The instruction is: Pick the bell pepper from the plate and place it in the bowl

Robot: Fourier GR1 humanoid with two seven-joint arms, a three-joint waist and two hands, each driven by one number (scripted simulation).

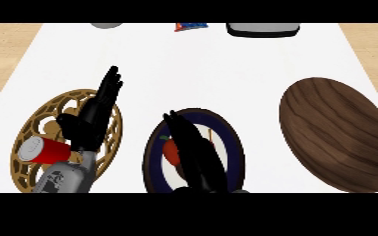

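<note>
1. My right hand (193, 152) hangs over the dark blue plate (230, 135), fingers straight, grasping nothing.
2. The red bell pepper (170, 150) lies on that plate, just left of the fingers.
3. My left hand (94, 114) rests with fingers relaxed above a gold openwork trivet (37, 117).
4. The wooden bowl (332, 130) sits well to the right.
</note>
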